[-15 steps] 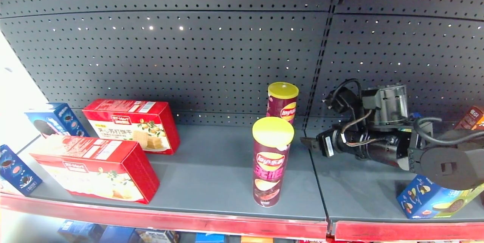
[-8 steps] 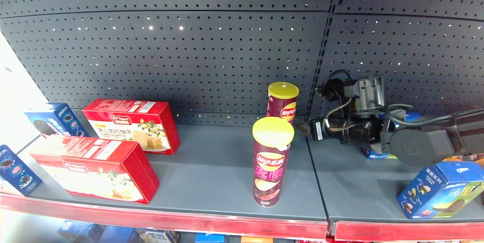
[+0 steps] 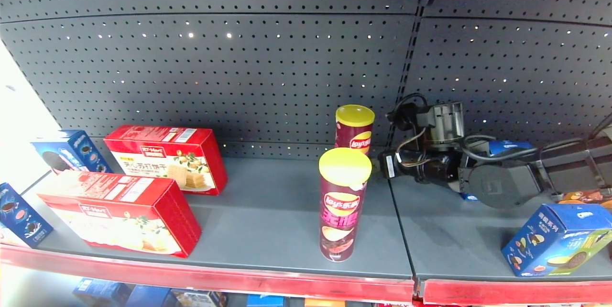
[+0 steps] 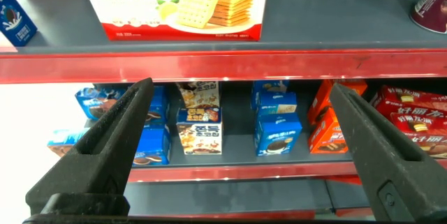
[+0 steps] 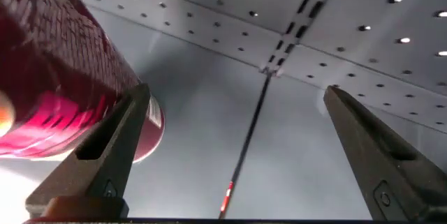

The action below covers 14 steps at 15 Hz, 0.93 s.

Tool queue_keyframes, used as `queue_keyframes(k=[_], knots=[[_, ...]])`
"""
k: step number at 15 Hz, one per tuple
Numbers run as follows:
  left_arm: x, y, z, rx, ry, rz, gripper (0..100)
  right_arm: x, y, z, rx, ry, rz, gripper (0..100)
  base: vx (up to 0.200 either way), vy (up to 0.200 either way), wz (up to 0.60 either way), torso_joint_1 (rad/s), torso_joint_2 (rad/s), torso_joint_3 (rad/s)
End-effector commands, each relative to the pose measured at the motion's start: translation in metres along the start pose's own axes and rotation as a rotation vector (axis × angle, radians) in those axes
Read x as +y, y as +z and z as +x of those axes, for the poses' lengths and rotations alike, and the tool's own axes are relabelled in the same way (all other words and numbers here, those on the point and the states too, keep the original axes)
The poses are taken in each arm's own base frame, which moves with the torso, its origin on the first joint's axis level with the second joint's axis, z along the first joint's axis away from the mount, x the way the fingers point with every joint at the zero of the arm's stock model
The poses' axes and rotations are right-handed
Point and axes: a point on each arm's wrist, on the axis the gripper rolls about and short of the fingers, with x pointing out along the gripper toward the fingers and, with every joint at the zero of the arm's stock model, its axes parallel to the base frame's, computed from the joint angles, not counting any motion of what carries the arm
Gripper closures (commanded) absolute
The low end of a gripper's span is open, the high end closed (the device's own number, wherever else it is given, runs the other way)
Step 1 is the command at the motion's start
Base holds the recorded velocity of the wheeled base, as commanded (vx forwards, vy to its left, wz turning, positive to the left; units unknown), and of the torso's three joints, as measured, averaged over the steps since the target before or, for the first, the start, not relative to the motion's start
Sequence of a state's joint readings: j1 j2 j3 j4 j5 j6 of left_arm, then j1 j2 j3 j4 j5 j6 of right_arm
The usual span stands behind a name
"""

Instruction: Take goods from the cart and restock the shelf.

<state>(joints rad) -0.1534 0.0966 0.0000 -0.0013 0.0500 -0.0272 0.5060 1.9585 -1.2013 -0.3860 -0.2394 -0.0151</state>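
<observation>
Far can: the maroon cardboard chips tube with yellow plastic lid [image 3: 355,128] stands upright at the far edge of the grey metal shelf [image 3: 267,216], behind its nearer twin [image 3: 343,204].
Right claw: the right gripper [image 5: 235,91] is released, jaws wide. The tube sits outside them, just beside one finger.
Left claw: the left gripper [image 4: 241,83] is released and empty, low before the shelf front.
Handling: likely light, stiff yet crushable, smooth and tippy. Hold it mid-body, gently.

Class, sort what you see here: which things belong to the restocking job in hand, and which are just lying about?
In the job: back chips can, right gripper open beside it, shelf.
Lying about: front chips can, red biscuit boxes, blue cookie box.
</observation>
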Motion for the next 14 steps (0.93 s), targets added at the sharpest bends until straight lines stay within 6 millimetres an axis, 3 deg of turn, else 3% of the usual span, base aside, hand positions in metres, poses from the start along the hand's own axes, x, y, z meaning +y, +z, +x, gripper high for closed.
queue_keyframes(k=[1, 7, 10, 12, 13, 14], knots=[[0.0, 0.0, 0.0, 0.001, 0.001, 0.0, 0, 0.003, -0.001, 0.0, 0.001, 0.017, -0.003, 0, 0.0, 0.0, 0.0, 0.0, 0.0, 0.0], [0.0, 0.0, 0.0, 0.001, 0.001, 0.0, 0, 0.003, 0.002, -0.009, -0.008, 0.036, -0.005, 0, 0.0, 0.0, 0.0, 0.0, 0.0, 0.0], [0.0, 0.0, 0.0, 0.001, 0.001, 0.0, 0, -0.013, 0.014, -0.019, -0.04, -0.019, 0.001, 0, 0.0, 0.0, 0.0, 0.0, 0.0, 0.0], [0.0, 0.0, 0.0, 0.001, 0.001, 0.0, 0, -0.024, 0.029, -0.041, -0.075, -0.04, 0.005, 0, 0.0, 0.0, 0.0, 0.0, 0.0, 0.0], [0.0, 0.0, 0.0, 0.001, 0.001, 0.0, 0, -0.03, 0.039, -0.064, -0.103, -0.047, 0.014, 0, 0.0, 0.0, 0.0, 0.0, 0.0, 0.0], [0.0, 0.0, 0.0, 0.001, 0.001, 0.0, 0, -0.034, 0.038, -0.077, -0.121, -0.081, 0.019, 0, 0.0, 0.0, 0.0, 0.0, 0.0, 0.0]])
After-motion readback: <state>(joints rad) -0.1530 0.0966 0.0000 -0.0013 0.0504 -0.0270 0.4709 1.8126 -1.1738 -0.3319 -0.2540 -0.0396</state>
